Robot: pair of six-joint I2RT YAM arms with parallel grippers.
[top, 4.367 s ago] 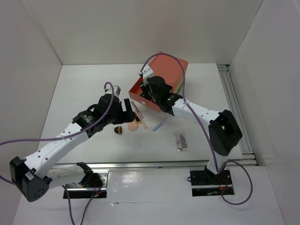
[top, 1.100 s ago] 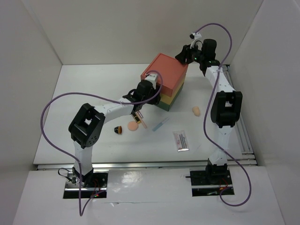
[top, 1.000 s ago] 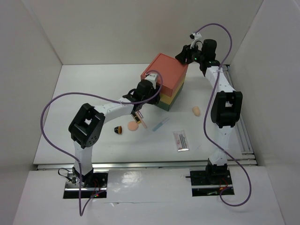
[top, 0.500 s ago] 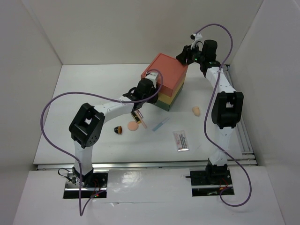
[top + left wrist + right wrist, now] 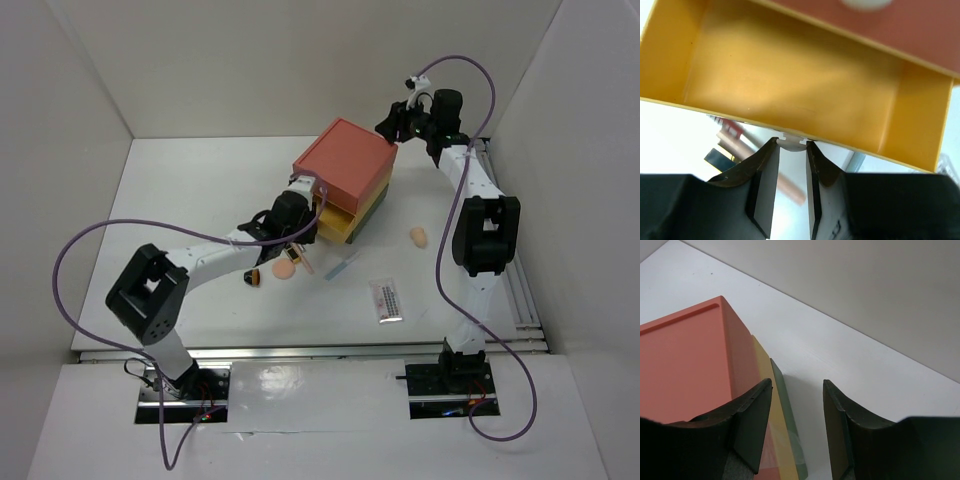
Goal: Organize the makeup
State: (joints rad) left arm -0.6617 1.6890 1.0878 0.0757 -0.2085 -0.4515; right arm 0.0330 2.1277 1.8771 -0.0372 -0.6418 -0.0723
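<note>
On the table [image 5: 180, 190], yellow drawer [image 5: 338, 228] out

From above: pulled forward just now; peach sponge [image 5: 284, 270], blue stick [image 5: 342, 265], lash pack [image 5: 387, 299] loose nearby, ready for stowing. Left wrist: left gripper [image 5: 791, 145] nipped tight on white knob [image 5: 790, 143], drawer empty. Right wrist: right gripper [image 5: 796, 387] parted, empty, behind drawer box [image 5: 685, 370]

You've got the drawer box [image 5: 345, 165] toward the back of the white table [image 5: 180, 200]: coral layer on top, yellow drawer [image 5: 790, 85] slid out, white pull tab [image 5: 791, 143] on its front wall, green layer [image 5: 786, 410] lowest.
</note>
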